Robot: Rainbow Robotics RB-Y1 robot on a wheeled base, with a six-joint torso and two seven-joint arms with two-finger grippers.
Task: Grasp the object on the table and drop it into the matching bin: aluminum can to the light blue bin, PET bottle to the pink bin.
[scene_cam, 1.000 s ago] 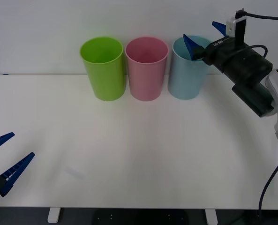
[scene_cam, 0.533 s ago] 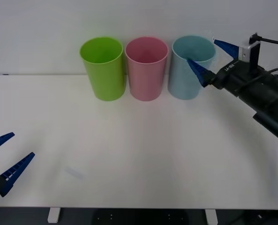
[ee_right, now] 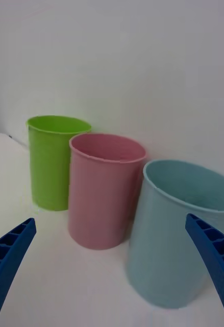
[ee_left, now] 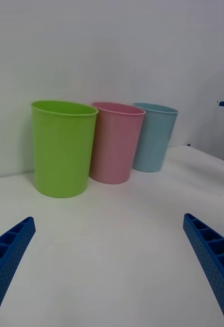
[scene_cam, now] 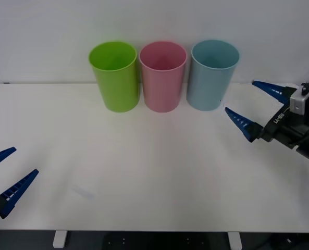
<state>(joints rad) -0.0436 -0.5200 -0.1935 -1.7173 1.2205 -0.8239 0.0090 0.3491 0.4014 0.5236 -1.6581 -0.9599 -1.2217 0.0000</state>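
Gaping right hand [scene_cam: 254, 103] sits beside light blue bin [scene_cam: 211, 78].

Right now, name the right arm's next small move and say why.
Probably draw the right gripper a little farther back from the light blue bin toward a rest pose. Its fingers are open and hold nothing, no can lies on the table, and the left gripper sits open at the near left edge.
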